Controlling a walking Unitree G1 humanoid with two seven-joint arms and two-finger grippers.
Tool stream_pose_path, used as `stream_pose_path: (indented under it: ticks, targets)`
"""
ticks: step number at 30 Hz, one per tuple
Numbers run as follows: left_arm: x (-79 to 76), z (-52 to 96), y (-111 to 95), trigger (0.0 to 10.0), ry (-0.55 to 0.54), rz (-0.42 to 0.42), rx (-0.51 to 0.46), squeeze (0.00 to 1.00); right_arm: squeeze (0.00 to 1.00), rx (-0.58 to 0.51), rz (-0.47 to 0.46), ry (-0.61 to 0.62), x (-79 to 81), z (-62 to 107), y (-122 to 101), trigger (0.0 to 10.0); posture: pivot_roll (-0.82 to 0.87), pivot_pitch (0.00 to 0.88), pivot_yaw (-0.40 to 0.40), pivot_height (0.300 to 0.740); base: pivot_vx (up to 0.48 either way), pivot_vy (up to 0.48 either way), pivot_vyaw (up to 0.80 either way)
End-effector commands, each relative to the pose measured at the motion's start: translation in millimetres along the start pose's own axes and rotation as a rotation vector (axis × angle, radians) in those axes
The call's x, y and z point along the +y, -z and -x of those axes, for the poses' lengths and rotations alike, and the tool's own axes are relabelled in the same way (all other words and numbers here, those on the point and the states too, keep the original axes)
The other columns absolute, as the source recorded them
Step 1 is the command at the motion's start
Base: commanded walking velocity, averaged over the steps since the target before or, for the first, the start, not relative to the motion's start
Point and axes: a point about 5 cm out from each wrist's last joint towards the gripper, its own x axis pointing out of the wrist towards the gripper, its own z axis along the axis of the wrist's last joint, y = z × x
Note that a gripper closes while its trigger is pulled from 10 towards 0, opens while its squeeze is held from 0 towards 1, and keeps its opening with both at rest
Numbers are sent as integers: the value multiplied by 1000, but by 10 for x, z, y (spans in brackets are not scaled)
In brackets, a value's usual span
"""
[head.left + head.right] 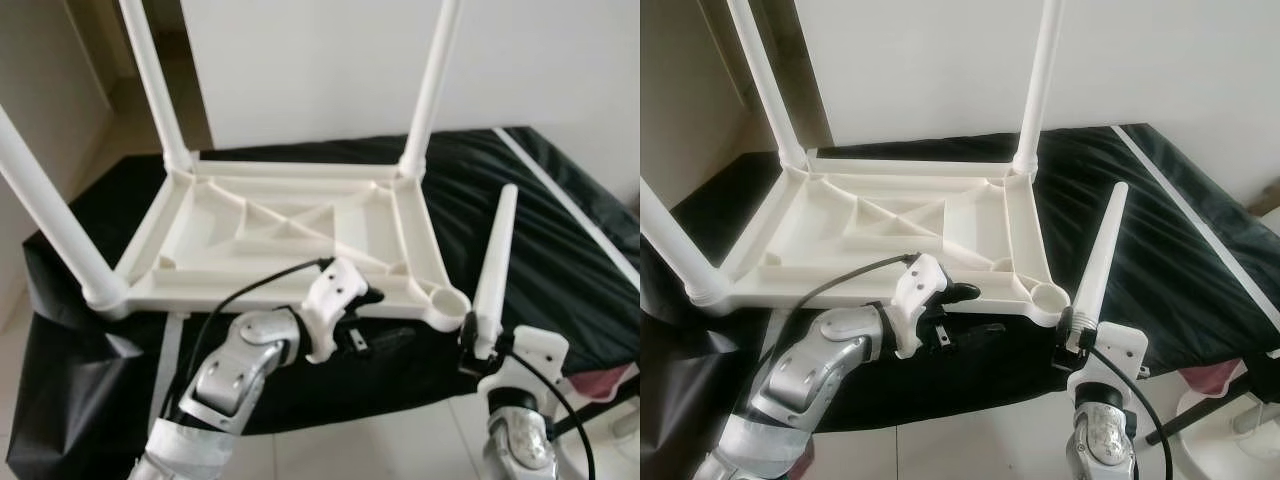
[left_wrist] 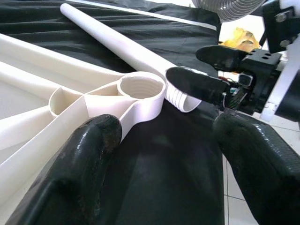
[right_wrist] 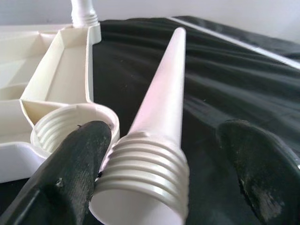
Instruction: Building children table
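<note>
An upturned white table top lies on a black sheet with 3 legs already standing up from its corners. Its near right corner has a bare threaded socket. The right claw is open around the loose fourth leg's threaded end, just right of that socket. The left claw, fingers spread open, hovers at the table top's near edge, left of the socket.

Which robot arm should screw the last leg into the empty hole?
The right. Its gripper is already open around the loose leg's threaded end, right beside the empty socket at the upturned table's near corner. The left gripper holds nothing, open at the table's front edge.
</note>
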Motion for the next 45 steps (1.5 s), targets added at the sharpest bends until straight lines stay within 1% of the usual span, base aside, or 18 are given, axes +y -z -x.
stream_pose_path:
  ticks: [1,10,11,12,17,18,22,24,27,29,34,35,36,37,40,45]
  targets:
    - [-3,4,-17,10000,-25,0,-4,0,0,41,-2,5,-20,9,67,10000,25,0,16,740,0,0,0]
    - [0,2,-17,10000,-33,2,-6,0,0,57,-11,1,-30,-13,81,10000,22,0,12,740,0,0,0]
    - [0,-2,-20,10000,-33,2,-8,0,0,114,7,-16,-23,-7,167,10000,21,0,12,740,0,0,0]
    - [0,-3,-21,10000,-34,3,-9,0,0,128,17,-17,-25,-3,196,10000,21,0,12,740,0,0,0]
    - [1,-6,-24,10000,-34,5,-11,0,0,152,22,-20,-33,14,240,10000,17,0,12,740,0,0,0]
    - [2,-6,-22,10000,-35,4,-11,0,0,158,38,-26,-31,25,248,10000,17,0,12,740,0,0,0]
    - [0,-9,-23,10000,-35,5,-12,0,0,164,51,-29,-34,37,255,10000,16,0,12,740,0,0,0]
    - [-6,-11,-20,10000,-34,6,-12,0,0,197,81,-22,-75,49,293,10000,13,0,11,740,0,0,0]
    - [-5,-13,-21,10000,-35,7,-13,0,0,232,94,-19,-102,76,349,10000,13,0,9,740,0,0,0]
    - [-3,-12,-23,10000,-36,7,-14,0,0,233,96,-21,-105,83,354,10000,13,0,9,740,0,0,0]
    - [6,-12,-25,10000,-37,8,-14,0,0,203,96,-17,-116,62,308,10000,10,0,9,740,0,0,0]
    - [5,-16,-25,10000,-37,8,-15,0,0,165,96,-14,-120,24,240,10000,10,0,9,740,0,0,0]
    - [5,-16,-25,10000,-37,8,-15,0,0,165,96,-14,-120,24,240,10000,10,0,9,740,0,0,0]
    - [2,-22,-25,10000,-36,8,-15,0,0,138,104,-26,-112,-3,187,10000,8,0,8,740,0,0,0]
    - [-2,-22,-22,10000,-36,9,-16,0,0,107,94,-39,-90,-7,141,10000,9,0,8,740,0,0,0]
    - [0,-23,-22,10000,-40,11,-17,0,0,22,49,-50,-62,-29,2,10000,10,0,5,740,0,0,0]
